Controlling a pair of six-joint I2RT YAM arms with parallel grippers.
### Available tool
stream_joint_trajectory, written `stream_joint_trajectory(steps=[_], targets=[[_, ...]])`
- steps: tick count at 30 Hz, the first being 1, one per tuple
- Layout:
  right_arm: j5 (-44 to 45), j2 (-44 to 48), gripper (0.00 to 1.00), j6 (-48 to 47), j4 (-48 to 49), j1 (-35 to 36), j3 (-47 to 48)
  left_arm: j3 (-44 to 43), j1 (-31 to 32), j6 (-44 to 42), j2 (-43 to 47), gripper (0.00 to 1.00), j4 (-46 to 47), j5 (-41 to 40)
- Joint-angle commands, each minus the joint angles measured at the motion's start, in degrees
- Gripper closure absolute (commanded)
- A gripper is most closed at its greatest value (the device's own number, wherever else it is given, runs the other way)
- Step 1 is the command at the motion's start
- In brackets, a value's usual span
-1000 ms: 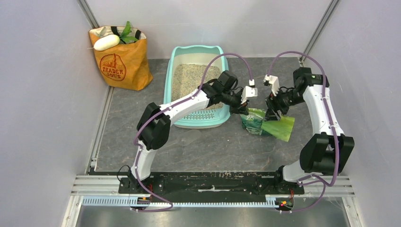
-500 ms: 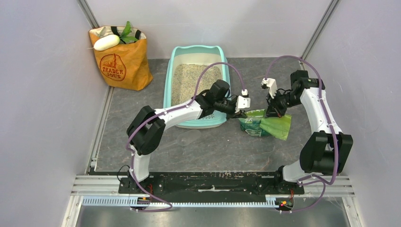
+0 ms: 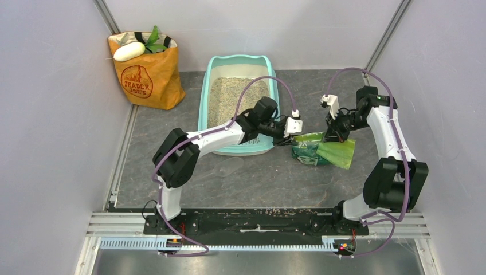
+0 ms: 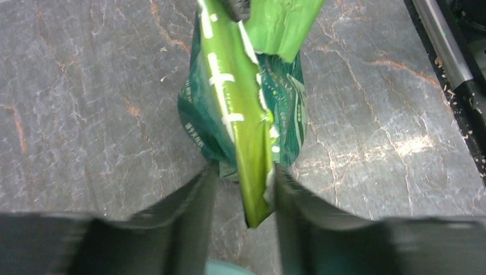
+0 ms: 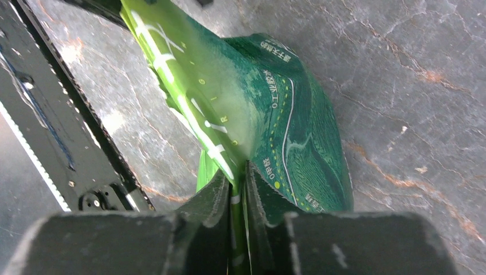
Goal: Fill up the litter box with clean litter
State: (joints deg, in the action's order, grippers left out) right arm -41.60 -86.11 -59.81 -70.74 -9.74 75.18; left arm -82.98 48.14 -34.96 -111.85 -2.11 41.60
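From the top external view, the litter box (image 3: 202, 114) is sitting at the middle of the worktop's (image 3: 258, 177) far edge, its long axis running far to near. Clean litter (image 3: 238, 94) is already covering its floor. An orange paper grocery bag (image 3: 146, 74) is standing in the far left corner. The green printed bag (image 3: 321, 152) is lying on the worktop just right of the box's near right corner, stretched left to right between the left gripper (image 3: 285, 139) and the right gripper (image 3: 330, 136). The left arm is reaching across the box's near end, so it is the nearer one to the box. Any further pour would have to carry the bag leftward and away, over the box's right wall.

In the left wrist view, the left gripper (image 4: 243, 172) is standing part open. The bag's (image 4: 240, 97) pale green edge is passing loosely between the jaws with a gap on one side, so it is not being clamped.

In the right wrist view, the right gripper (image 5: 238, 177) is pinching a fold of the bag (image 5: 286, 114) tightly, jaws narrow. Which end is the bag's mouth I cannot tell
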Motion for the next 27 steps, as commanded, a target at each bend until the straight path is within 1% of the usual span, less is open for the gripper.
stream_joint_trajectory(steps=[1, 3, 7, 10, 13, 16, 21, 24, 27], targets=[[1.8, 0.2, 0.71, -3.8, -4.2, -1.2, 2.6, -5.3, -0.8, 2.2, 6.3, 0.42, -6.8, 0.1], [1.1, 0.5, 0.56, -3.9, -4.5, -1.2, 2.8, -5.3, -0.9, 4.0, 7.7, 0.34, -7.9, -1.2], [0.4, 0.8, 0.33, -4.0, -4.9, -1.1, 3.5, -4.8, -2.0, 7.3, 10.7, 0.25, -9.8, -1.1], [-0.9, 1.1, 0.25, -4.4, -5.8, -1.0, 4.6, -3.8, -3.4, 10.0, 13.9, 0.17, -10.1, -0.3], [-2.1, 1.2, 0.16, -5.1, -7.3, -0.5, 6.3, -3.6, -5.5, 14.6, 16.7, 0.15, -11.5, 0.4], [-3.1, 1.8, 0.12, -5.9, -8.8, 0.0, 7.9, -3.5, -9.1, 18.6, 19.3, 0.14, -14.4, 1.0], [-5.0, 3.1, 0.09, -5.0, -10.5, 1.0, 11.3, -2.5, -17.6, 18.6, 24.8, 0.13, -25.3, -1.5], [-7.0, 3.8, 0.08, -1.1, -10.0, 2.3, 14.9, -1.6, -24.4, 14.4, 28.4, 0.12, -37.6, -3.4], [-8.4, 4.2, 0.08, 5.2, -6.5, 4.5, 17.4, 2.6, -32.5, 6.3, 34.1, 0.12, -48.7, -6.8]])
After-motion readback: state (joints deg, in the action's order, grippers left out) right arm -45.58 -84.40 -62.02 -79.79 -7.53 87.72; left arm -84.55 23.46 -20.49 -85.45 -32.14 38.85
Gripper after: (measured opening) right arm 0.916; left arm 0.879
